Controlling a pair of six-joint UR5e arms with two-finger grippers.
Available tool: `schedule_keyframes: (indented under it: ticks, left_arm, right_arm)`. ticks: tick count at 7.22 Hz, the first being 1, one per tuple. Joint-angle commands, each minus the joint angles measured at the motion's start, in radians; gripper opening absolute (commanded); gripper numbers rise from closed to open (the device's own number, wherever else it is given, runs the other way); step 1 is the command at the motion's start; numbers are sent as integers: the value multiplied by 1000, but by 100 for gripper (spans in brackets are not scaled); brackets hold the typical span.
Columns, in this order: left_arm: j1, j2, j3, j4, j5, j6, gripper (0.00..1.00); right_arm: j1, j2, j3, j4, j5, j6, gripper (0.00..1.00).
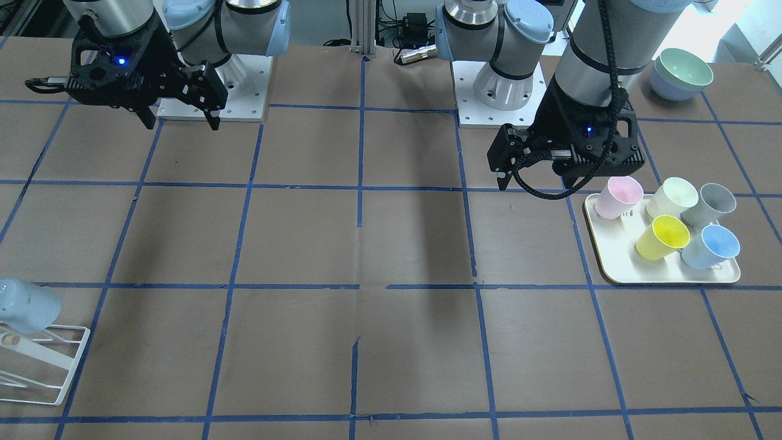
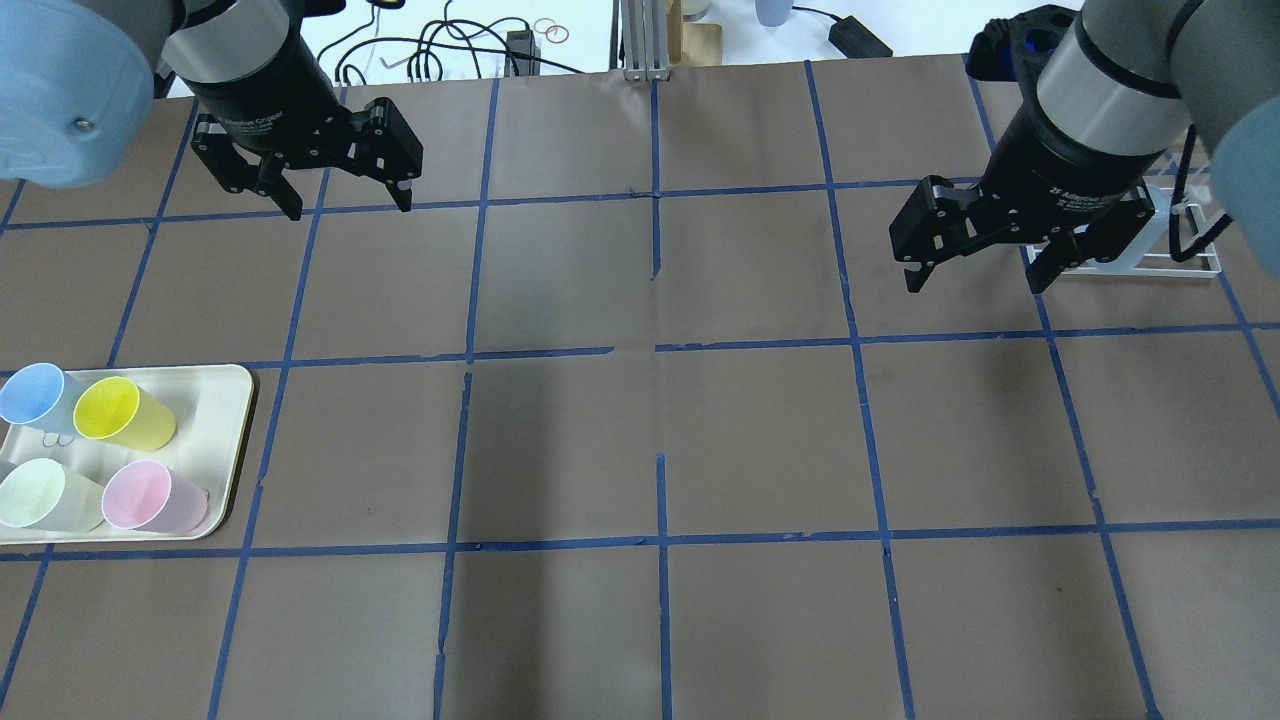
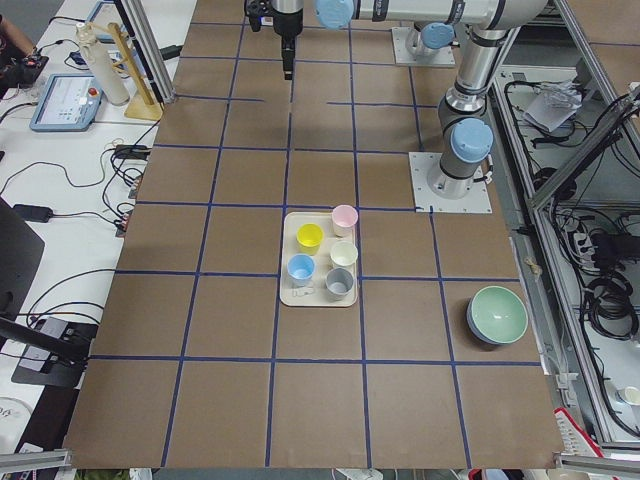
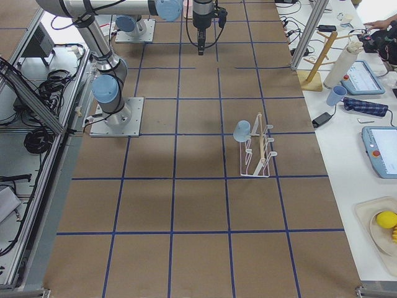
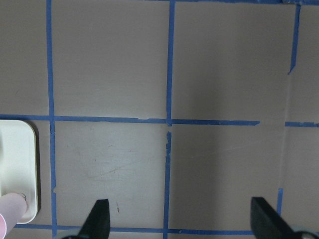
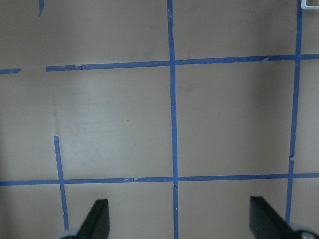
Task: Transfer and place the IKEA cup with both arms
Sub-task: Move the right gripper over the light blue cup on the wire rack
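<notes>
A pale sky-blue IKEA cup (image 1: 712, 246) stands upright on a cream tray (image 1: 611, 269), also in the overhead view (image 2: 35, 395) and the exterior left view (image 3: 301, 268). An identical blue cup (image 1: 27, 305) hangs on a white wire rack (image 1: 43, 366), also in the exterior right view (image 4: 242, 130). My left gripper (image 1: 537, 180) is open and empty, hovering beside the tray's robot-side corner (image 2: 350, 208) (image 5: 182, 221). My right gripper (image 1: 182, 122) is open and empty, hovering above the table near the rack (image 2: 975, 285) (image 6: 182, 219).
The tray also holds a yellow cup (image 1: 663, 237), a pink cup (image 1: 618, 197), a pale green cup (image 1: 672, 197) and a grey cup (image 1: 710, 205). Stacked bowls (image 1: 681, 73) sit near the left arm's base. Blue tape lines grid the brown table.
</notes>
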Motion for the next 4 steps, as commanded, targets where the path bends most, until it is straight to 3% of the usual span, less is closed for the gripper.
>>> schedule_keyframes:
  ticks: [1,4]
  left_arm:
    - [2,-2,5,0,-2,0,100]
    - [2,1,4,0,0,0,100]
  right_arm:
    - [1,2,-1,-15,4,-2,100]
    - [-3,0,-1,-8,0,-1,100]
